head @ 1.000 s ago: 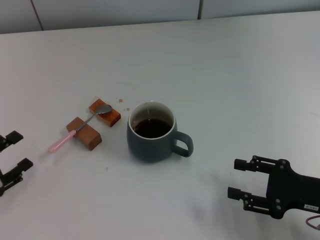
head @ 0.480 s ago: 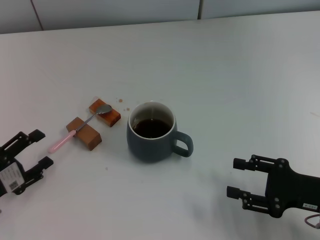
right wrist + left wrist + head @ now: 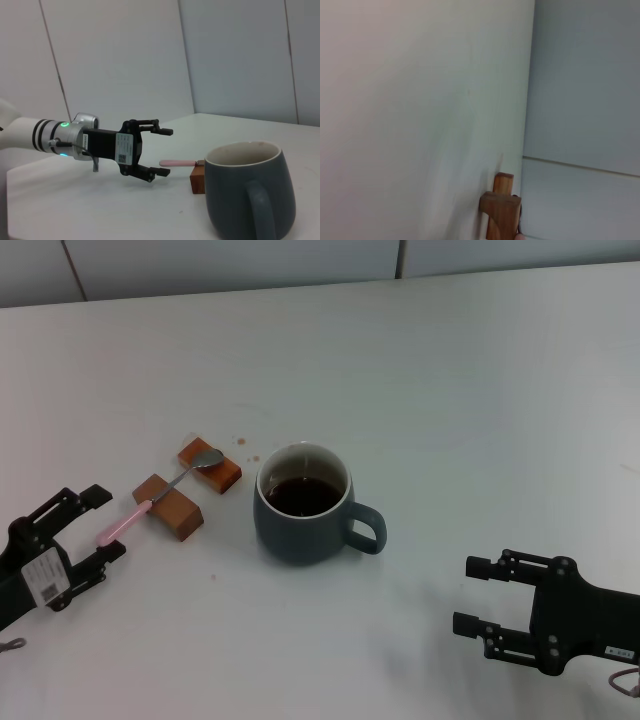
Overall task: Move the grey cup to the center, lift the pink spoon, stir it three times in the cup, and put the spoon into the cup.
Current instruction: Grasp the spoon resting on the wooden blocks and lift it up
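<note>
The grey cup [image 3: 300,504] stands at the table's middle with dark liquid inside, its handle toward the right; it also shows in the right wrist view [image 3: 247,189]. The pink spoon [image 3: 150,500] lies across two brown wooden blocks [image 3: 168,506] left of the cup, pink handle toward the front left; its handle shows in the right wrist view [image 3: 177,163]. My left gripper [image 3: 105,523] is open, just left of the spoon's handle tip, also seen in the right wrist view [image 3: 165,151]. My right gripper [image 3: 470,595] is open and empty at the front right.
The white table [image 3: 480,390] stretches back to a pale wall. A few brown specks [image 3: 240,441] lie behind the blocks. Both blocks show in the left wrist view.
My left gripper has moved in from the left edge toward the spoon's pink handle. The right arm, cup and spoon have not moved.
</note>
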You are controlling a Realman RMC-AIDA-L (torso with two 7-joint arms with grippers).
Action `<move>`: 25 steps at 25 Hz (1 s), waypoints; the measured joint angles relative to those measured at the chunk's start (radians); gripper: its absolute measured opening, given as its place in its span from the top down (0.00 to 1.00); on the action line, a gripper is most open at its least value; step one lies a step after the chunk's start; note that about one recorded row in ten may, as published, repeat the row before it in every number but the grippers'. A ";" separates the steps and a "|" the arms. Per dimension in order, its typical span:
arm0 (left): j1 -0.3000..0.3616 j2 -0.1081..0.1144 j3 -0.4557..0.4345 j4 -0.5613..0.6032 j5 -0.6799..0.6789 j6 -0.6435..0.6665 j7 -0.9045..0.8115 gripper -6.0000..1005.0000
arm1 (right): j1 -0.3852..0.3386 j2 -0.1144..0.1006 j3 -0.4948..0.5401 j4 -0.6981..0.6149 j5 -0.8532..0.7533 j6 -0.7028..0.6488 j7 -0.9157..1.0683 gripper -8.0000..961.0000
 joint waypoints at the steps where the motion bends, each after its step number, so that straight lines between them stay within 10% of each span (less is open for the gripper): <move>1: -0.004 0.000 0.000 -0.004 0.000 -0.005 0.003 0.18 | 0.001 0.000 0.000 0.000 0.000 0.000 0.000 0.30; 25: -0.064 0.003 0.000 -0.058 0.004 -0.082 0.038 0.24 | 0.007 -0.002 0.000 0.012 0.006 0.003 0.000 0.30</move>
